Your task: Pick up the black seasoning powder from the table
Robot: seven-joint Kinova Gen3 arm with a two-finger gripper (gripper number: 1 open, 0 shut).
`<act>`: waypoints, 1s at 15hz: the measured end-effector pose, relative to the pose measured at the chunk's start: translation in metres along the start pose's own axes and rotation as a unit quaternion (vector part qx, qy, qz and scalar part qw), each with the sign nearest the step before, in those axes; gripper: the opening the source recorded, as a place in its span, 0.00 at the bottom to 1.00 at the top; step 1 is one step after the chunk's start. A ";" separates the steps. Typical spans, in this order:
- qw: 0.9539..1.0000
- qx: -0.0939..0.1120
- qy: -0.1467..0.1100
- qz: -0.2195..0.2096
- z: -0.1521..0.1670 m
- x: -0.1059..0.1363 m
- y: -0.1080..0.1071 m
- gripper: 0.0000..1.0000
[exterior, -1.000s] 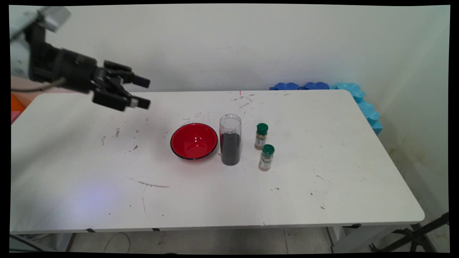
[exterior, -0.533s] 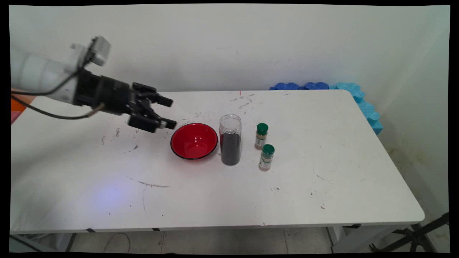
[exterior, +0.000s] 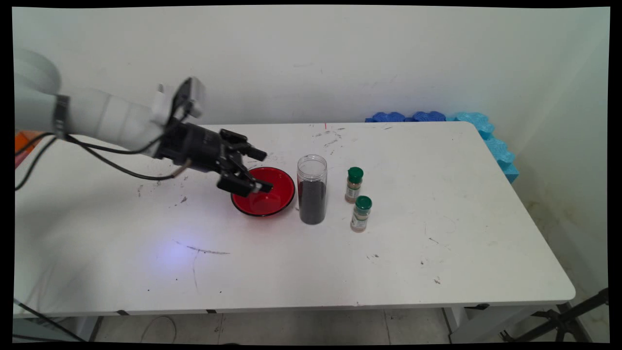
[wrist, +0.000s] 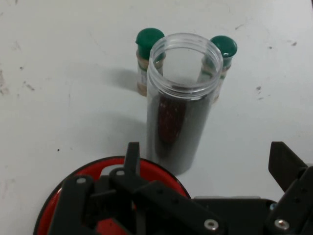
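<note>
My gripper [exterior: 262,170] hangs over the left half of the red bowl [exterior: 272,199], jaws spread wide and empty, and my worry is the tall clear jar [exterior: 312,189] of dark grains just right of the bowl: it is open-topped and narrow, so a fingertip clipping its rim would likely tip it into the two green-capped spice bottles [exterior: 354,184] close on its right (the hand view shows them right behind it). The arm reaches in from the left, nearly level and angled slightly down, pointing right toward the jar, cables hanging beneath.
</note>
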 end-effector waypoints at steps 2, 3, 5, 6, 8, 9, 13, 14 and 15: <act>1.000 -0.002 -0.007 0.008 0.017 0.002 -0.001 1.00; 1.000 -0.002 -0.010 0.011 0.025 0.003 -0.001 1.00; 1.000 -0.003 -0.015 0.013 0.040 0.005 -0.003 1.00; 1.000 -0.002 -0.018 0.014 0.047 0.006 -0.004 1.00; 1.000 -0.001 -0.021 0.014 0.056 0.007 -0.005 1.00; 1.000 0.000 -0.023 0.013 0.061 0.007 -0.006 1.00; 1.000 -0.004 -0.024 0.009 0.080 0.010 -0.008 1.00; 1.000 -0.006 -0.024 0.009 0.084 0.011 -0.009 1.00; 1.000 -0.007 -0.024 0.009 0.088 0.011 -0.009 1.00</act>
